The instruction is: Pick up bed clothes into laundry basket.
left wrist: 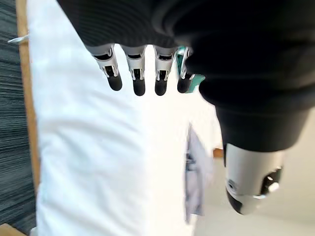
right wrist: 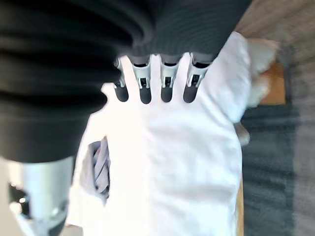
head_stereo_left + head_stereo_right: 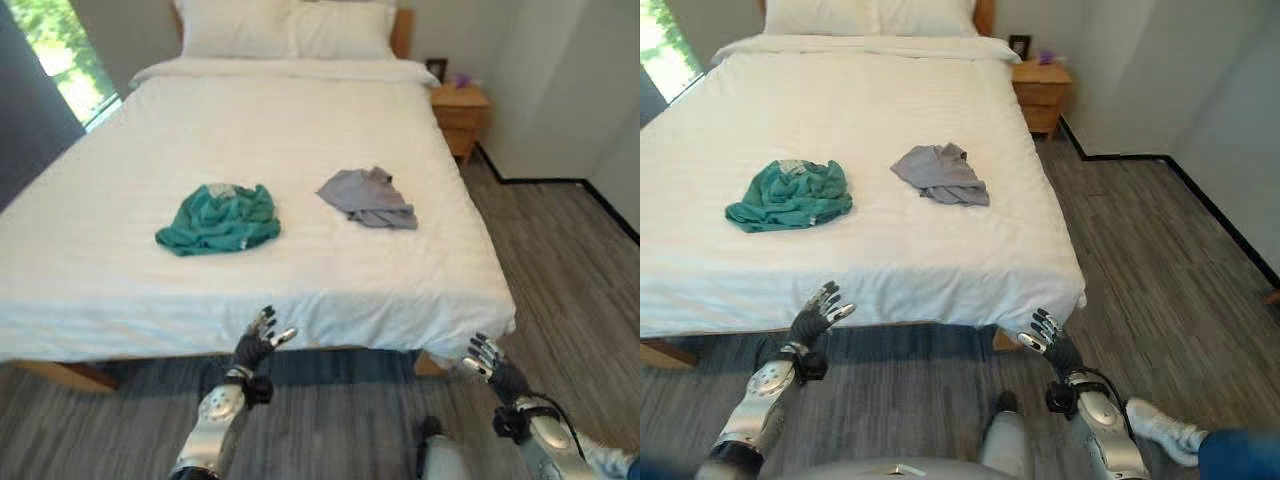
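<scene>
While both arms reach up from the floor toward the foot of the bed, these lines run from left to right.

Left hand: the left hand (image 3: 258,342) is raised in front of the bed's foot edge, palm toward the mattress side, its fingers (image 1: 138,81) straight and spread, grasping nothing; the thumb stands apart.

Green garment: a crumpled teal garment (image 3: 219,219) lies on the bed's left half, nearer the foot edge than the pillows, well apart from both hands.

Grey garment: a rumpled grey garment (image 3: 368,198) lies on the bed's right half, near the right edge, just beside the teal one with bare sheet between them.

Right hand: the right hand (image 3: 1047,336) is held up by the bed's right foot corner, close to the hanging sheet, its fingers (image 2: 167,89) straight and released, holding nothing.

Bed: the bed (image 3: 300,130) wears a white cover, smooth with faint stripes, and its sheet drapes over the foot edge; two white pillows (image 3: 286,27) sit at the head.

Room: a window (image 3: 62,52) is at the left, a wooden nightstand (image 3: 460,116) stands at the bed's right head corner, and grey wood-look flooring (image 3: 1160,240) runs along the right side under pale walls.
</scene>
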Available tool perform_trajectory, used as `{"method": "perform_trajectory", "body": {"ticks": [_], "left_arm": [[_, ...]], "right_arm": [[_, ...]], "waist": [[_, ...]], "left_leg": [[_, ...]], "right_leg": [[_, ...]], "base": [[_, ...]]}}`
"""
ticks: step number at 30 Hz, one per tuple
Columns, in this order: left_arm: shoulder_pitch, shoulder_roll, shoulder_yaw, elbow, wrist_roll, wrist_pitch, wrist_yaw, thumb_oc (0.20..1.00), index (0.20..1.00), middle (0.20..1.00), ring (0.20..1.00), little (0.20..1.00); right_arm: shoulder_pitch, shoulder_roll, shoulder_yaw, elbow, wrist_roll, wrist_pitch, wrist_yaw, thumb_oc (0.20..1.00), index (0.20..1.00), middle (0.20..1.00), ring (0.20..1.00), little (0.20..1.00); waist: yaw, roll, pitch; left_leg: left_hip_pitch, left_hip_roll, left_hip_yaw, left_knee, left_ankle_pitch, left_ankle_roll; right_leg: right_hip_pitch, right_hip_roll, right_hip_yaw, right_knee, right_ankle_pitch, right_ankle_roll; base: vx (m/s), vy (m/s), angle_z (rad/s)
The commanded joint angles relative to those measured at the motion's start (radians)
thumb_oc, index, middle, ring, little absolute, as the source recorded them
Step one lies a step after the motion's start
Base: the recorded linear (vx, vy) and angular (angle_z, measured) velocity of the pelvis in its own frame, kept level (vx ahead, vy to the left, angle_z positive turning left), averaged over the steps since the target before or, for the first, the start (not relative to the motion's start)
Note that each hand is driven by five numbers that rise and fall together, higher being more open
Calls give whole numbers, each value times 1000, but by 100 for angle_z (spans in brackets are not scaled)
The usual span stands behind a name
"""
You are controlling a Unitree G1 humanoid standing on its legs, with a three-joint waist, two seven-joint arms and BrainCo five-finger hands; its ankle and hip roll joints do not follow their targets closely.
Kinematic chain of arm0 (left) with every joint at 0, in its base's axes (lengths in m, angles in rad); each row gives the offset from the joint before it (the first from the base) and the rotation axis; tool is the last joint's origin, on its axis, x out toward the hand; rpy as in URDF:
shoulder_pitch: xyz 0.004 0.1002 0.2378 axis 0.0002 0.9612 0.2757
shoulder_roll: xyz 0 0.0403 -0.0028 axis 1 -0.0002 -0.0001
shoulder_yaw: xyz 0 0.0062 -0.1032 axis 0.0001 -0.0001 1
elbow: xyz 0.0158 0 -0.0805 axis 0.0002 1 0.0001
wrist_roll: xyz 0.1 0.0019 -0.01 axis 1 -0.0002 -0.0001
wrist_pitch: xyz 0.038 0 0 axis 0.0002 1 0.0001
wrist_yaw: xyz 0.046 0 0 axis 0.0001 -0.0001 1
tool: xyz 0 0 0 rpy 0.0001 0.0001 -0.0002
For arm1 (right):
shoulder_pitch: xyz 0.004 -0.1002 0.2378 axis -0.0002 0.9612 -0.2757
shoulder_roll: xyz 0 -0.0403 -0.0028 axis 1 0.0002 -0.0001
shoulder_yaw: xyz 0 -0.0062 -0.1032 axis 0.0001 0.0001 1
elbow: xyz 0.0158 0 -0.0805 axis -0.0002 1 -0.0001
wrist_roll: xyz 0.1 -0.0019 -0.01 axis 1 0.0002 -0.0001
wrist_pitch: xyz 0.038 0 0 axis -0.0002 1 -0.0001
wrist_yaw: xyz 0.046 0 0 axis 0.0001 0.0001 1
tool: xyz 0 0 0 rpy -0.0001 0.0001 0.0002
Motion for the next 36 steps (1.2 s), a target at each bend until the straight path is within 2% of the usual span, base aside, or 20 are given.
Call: {"method": "perform_trajectory", "body": {"ticks": [1,2,4,6,7,8,9,10,11,12,13,14,15,17,19,20,21,27,30,36], "left_arm": [[-3,36,-47,-124,54,-49,-63,1000,1000,1000,1000,1000],[0,45,-56,-150,52,-47,-77,1000,1000,1000,1000,1000],[35,47,-63,-190,22,-50,-108,1000,1000,1000,1000,1000],[63,47,-82,-201,-47,-32,-135,1000,1000,1000,1000,1000],[57,54,-107,-197,-46,-22,-150,1000,1000,1000,1000,1000],[58,54,-107,-197,-46,-22,-150,1000,1000,1000,1000,1000],[50,62,-118,-198,-49,-18,-162,1000,1000,1000,1000,1000],[49,60,-118,-197,-49,-17,-162,1000,1000,1000,1000,1000],[33,68,-132,-189,-51,-8,-171,1000,1000,1000,1000,1000],[31,78,-156,-190,-79,3,-195,1000,1000,1000,1000,1000],[31,76,-155,-190,-80,3,-195,1000,1000,1000,1000,1000],[38,106,-225,-221,-113,10,-212,1000,1000,1000,1000,1000],[38,116,-241,-244,-135,13,-220,1000,1000,1000,1000,1000],[30,163,-287,-264,-170,13,-229,1000,1000,1000,1000,1000],[20,208,-300,-281,-199,18,-230,1000,1000,1000,1000,1000],[22,210,-283,-280,-208,19,-227,1000,1000,1000,1000,1000],[19,209,-286,-280,-213,19,-224,1000,1000,1000,1000,1000],[-52,268,-317,-332,-224,0,-212,1000,1000,1000,1000,1000],[-70,286,-358,-362,-245,1,-218,1000,1000,1000,1000,1000],[-72,257,-401,-356,-241,1,-199,1000,1000,1000,1000,1000]], "right_arm": [[-75,-53,-101,-94,-38,-61,-2,1000,1000,1000,1000,1000],[-76,-70,-116,-128,-41,-61,6,1000,1000,1000,1000,1000],[-108,-125,-134,-149,-51,-68,17,1000,1000,1000,1000,1000],[-155,-254,-172,-159,-47,-65,12,1000,1000,1000,1000,1000],[-162,-353,-223,-166,-56,-67,0,1000,1000,1000,1000,1000],[-162,-353,-223,-166,-56,-67,0,1000,1000,1000,1000,1000],[-165,-407,-242,-157,-71,-63,-5,1000,1000,1000,1000,1000],[-165,-410,-243,-155,-70,-64,-4,1000,1000,1000,1000,1000],[-157,-490,-281,-131,-100,-51,-13,1000,1000,1000,1000,1000],[-181,-599,-305,-75,-123,-31,-15,1000,1000,1000,1000,1000],[-186,-603,-300,-70,-122,-33,-14,1000,1000,1000,1000,1000],[-352,-735,-205,158,-123,-14,-18,1000,1000,1000,1000,1000],[-472,-754,-120,287,-99,-16,-25,1000,1000,1000,1000,1000],[-718,-780,46,548,-80,-3,-27,1000,1000,1000,1000,1000],[-989,-813,252,765,-183,18,-37,1000,1000,1000,1000,1000],[-1187,-796,409,897,-227,23,-35,1000,1000,1000,1000,1000],[-1287,-766,458,974,-245,33,-45,1000,1000,1000,1000,1000],[-1591,-733,609,1120,-310,51,-90,1000,1000,1000,1000,1000],[-1749,-725,699,1144,-327,53,-118,1000,1000,1000,1000,1000],[-1903,-713,802,1118,-301,34,-152,1000,1000,1000,1000,1000]], "waist": [[-23,-4,10],[-23,-11,11],[-8,-21,-3],[1,-16,0],[-22,-20,7],[-23,-18,4],[-32,-24,8],[-31,-21,9],[-52,-18,14],[-50,-11,11],[-51,-9,11],[-5,-1,12],[-9,4,12],[18,8,19],[46,9,32],[41,22,38],[46,29,44],[86,77,118],[103,101,142],[115,114,173]], "left_leg": [[-60,-149,67,-43,179,38],[-66,-150,26,-30,182,27],[-72,-126,-8,-43,175,3],[-115,-85,-15,-23,211,-34],[-162,-61,108,16,210,-33],[-160,-59,107,14,202,-31],[-175,-47,184,34,204,-34],[-177,-47,184,39,200,-34],[-189,-15,329,39,208,-34],[-195,-8,395,17,209,-39],[-193,-8,395,15,210,-39],[-206,-20,336,-32,240,-45],[-209,-21,329,-48,248,-47],[-209,-22,322,-58,257,-49],[-215,-24,327,-72,265,-52],[-218,-25,331,-83,270,-52],[-222,-27,329,-94,276,-52],[-327,-52,317,-101,307,-52],[-415,-71,314,-117,338,-57],[-512,-65,321,-117,359,-71]], "right_leg": [[41,9,-2,-18,232,-45],[48,10,21,9,243,-45],[79,-1,-42,-19,190,-61],[104,1,-126,-30,146,-90],[133,-31,-206,-37,129,-107],[136,-30,-208,-39,122,-107],[147,-43,-234,-40,119,-111],[148,-42,-235,-40,118,-111],[159,-59,-285,-39,112,-112],[167,-62,-322,-42,104,-115],[167,-62,-322,-42,104,-115],[161,-58,-346,-52,105,-118],[153,-58,-353,-52,108,-117],[141,-57,-350,-54,116,-116],[127,-58,-343,-65,121,-118],[118,-56,-337,-73,125,-120],[108,-55,-335,-79,129,-121],[-15,-65,-327,-67,148,-122],[-104,-62,-311,-89,192,-121],[-189,-49,-314,-108,216,-122]], "base": [[282,-281,275],[262,-303,184],[206,-364,134],[111,-320,112],[55,-144,73],[44,-110,106],[31,-32,144],[-31,-56,143],[-32,-41,116],[-31,-42,73],[-29,-50,99],[-37,-38,80],[-39,-36,27],[-21,11,-27],[-55,24,-2],[-74,26,-28],[-83,25,-46],[-174,32,5],[-147,25,-3],[-74,-11,-13]]}}
